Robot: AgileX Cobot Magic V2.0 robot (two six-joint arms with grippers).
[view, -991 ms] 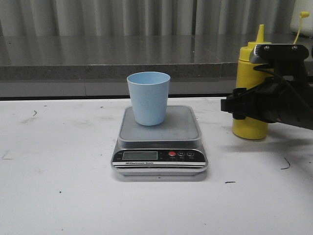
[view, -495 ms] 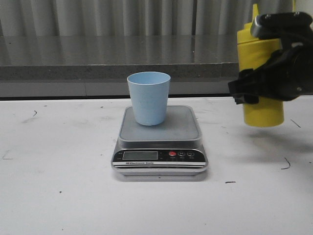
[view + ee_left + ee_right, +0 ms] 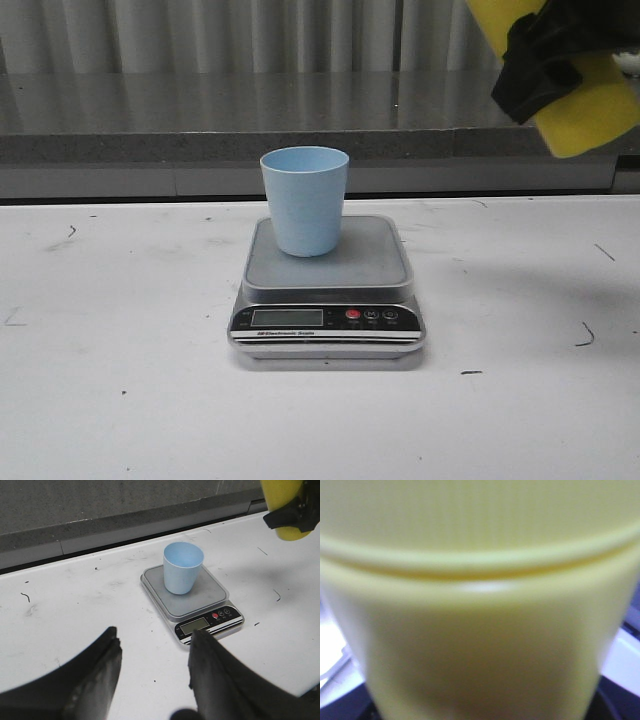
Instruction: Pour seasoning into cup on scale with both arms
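Note:
The pale blue cup (image 3: pixel 304 200) stands upright on the silver scale (image 3: pixel 380 262) at the table's middle; both show in the left wrist view, cup (image 3: pixel 183 574) and scale (image 3: pixel 212 592). My right gripper (image 3: pixel 540 60) is shut on the yellow seasoning bottle (image 3: pixel 590 110), held high at the upper right, tilted, its nozzle out of the front view. The bottle fills the right wrist view (image 3: pixel 480 605) and hides the fingers. In the left wrist view the bottle (image 3: pixel 282 500) hangs right of the cup. My left gripper (image 3: pixel 152 655) is open and empty, held back above the table, out of the front view.
A grey stone ledge (image 3: pixel 200 145) and a corrugated wall run along the back of the white table (image 3: pixel 120 350). The table bears small dark scuff marks (image 3: pixel 585 335).
My right gripper has lifted the yellow bottle off the table, up to the top right, and tilted it. The cup and the scale have not moved.

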